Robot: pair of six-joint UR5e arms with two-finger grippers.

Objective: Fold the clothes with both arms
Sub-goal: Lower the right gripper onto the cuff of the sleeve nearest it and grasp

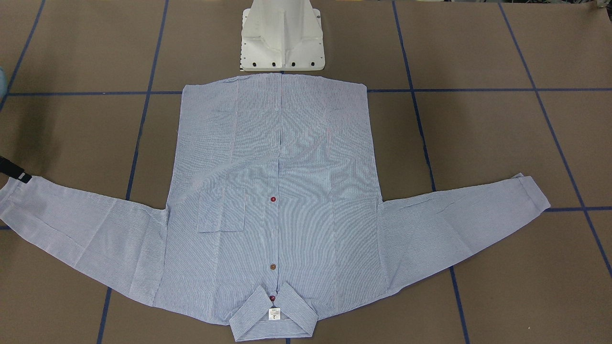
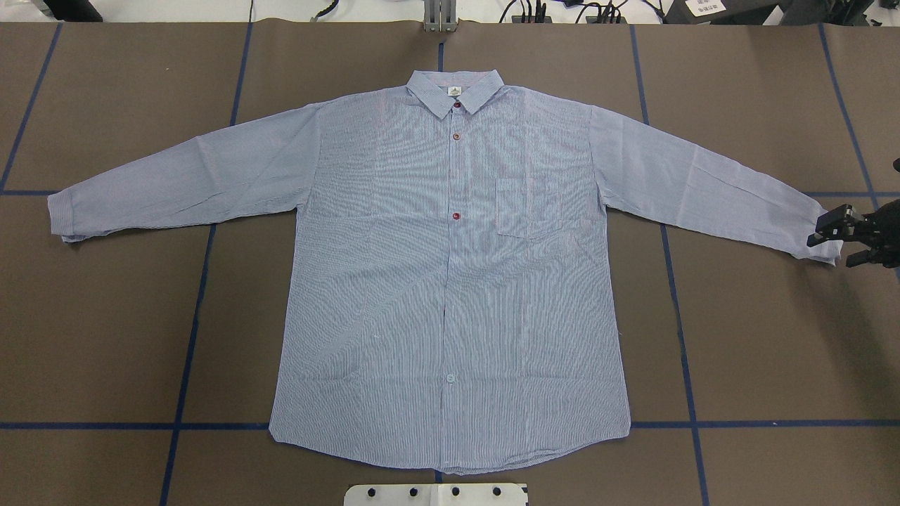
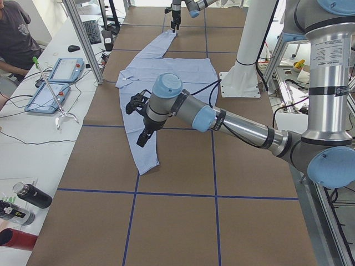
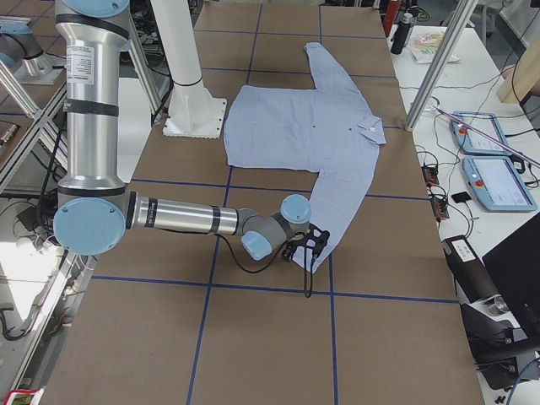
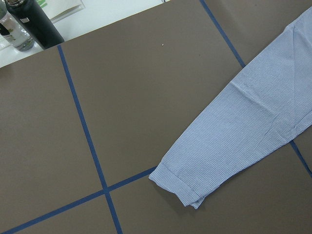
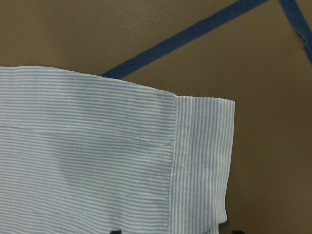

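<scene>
The shirt [image 2: 450, 281] lies flat on the surface [image 2: 105, 316], one sleeve cuff [image 2: 819, 235] at the spread-apart right pincer [image 2: 831, 250]; the left pincer holds nothing, but whether it is open or closed cannot be told.

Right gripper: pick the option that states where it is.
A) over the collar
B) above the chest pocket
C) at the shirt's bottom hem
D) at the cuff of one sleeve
D: the overhead view shows the right gripper at the far end of the shirt's outstretched sleeve, and its wrist camera looks straight down on the cuff.
</scene>
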